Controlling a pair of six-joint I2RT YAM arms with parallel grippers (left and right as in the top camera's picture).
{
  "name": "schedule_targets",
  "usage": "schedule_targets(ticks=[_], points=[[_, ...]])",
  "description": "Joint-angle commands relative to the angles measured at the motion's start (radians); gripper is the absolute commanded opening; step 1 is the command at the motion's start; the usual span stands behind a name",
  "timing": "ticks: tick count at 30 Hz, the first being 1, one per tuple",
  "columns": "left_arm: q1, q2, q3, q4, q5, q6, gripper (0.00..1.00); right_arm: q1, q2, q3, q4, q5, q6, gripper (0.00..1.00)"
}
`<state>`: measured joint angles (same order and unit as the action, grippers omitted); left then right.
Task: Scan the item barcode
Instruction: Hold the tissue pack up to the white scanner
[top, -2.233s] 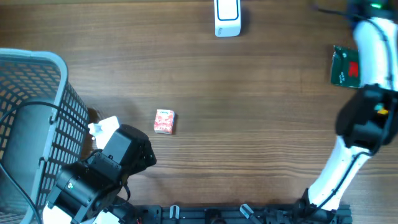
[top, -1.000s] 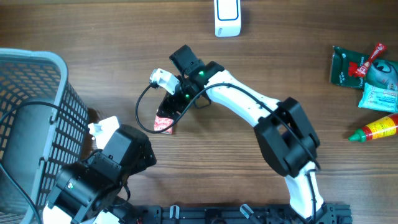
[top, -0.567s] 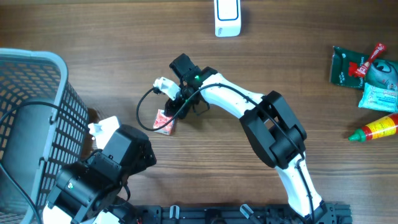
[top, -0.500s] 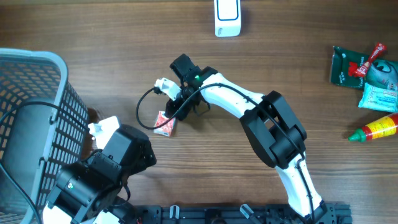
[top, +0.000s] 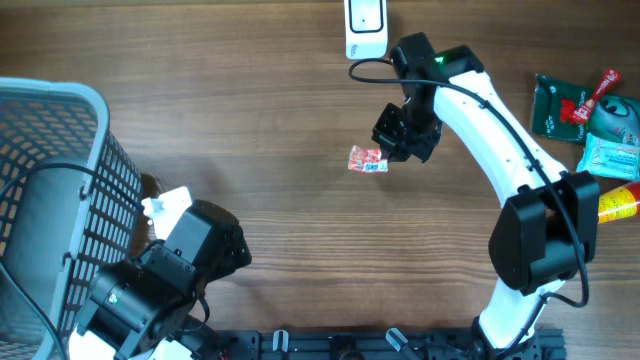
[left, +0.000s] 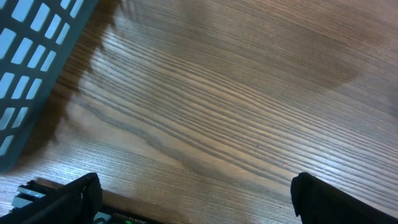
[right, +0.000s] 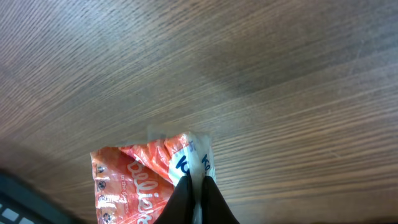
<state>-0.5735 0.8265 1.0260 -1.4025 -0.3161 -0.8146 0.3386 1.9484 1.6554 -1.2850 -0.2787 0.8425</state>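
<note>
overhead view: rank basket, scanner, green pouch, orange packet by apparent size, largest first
1. basket: largest by far, even cropped by the frame edge.
2-3. green pouch and scanner: look alike. The pouch is partly covered and the scanner is cut by the top edge, so unranked.
4. orange packet: smallest, though held in the right end effector, perhaps nearer the camera.

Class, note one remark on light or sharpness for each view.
Overhead: evenly lit and sharp, but print on the packet is too small to read. Left wrist: the basket throws a dark shadow over the table. Right wrist: wood grain is crisp, and the fingers are dark silhouettes.
</note>
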Motion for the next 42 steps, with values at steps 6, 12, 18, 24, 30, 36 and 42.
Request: schedule_targets(ticks=[6,12,18,24,30,36,42], points=[[0.002,-0.002,0.003,0.002,-0.006,-0.012,1.0,0.0,-0.015,0.0,-0.005,-0.013,0.055,0.04],[0.002,-0.002,0.003,0.002,-0.006,-0.012,1.0,0.0,-0.015,0.0,0.07,-0.001,0.023,0.04],[0.002,-0.002,0.003,0.002,-0.006,-0.012,1.0,0.0,-0.015,0.0,0.531,0.017,-0.222,0.04],[0.002,-0.002,0.003,0.002,-0.006,-0.012,1.0,0.002,-0.014,0.0,1.001,-0.036,-0.618,0.04],[0.002,-0.002,0.003,0.002,-0.006,-0.012,1.0,-0.003,0.113,-0.001,1.341,0.251,-0.808,0.04],[0.002,-0.002,0.003,0.002,-0.006,-0.012,1.0,-0.033,0.408,-0.001,1.905,0.309,-0.887,0.04],[0.002,-0.002,0.003,0.002,-0.006,-0.012,1.0,-0.063,0.536,0.0,2.082,0.301,-0.755,0.04]])
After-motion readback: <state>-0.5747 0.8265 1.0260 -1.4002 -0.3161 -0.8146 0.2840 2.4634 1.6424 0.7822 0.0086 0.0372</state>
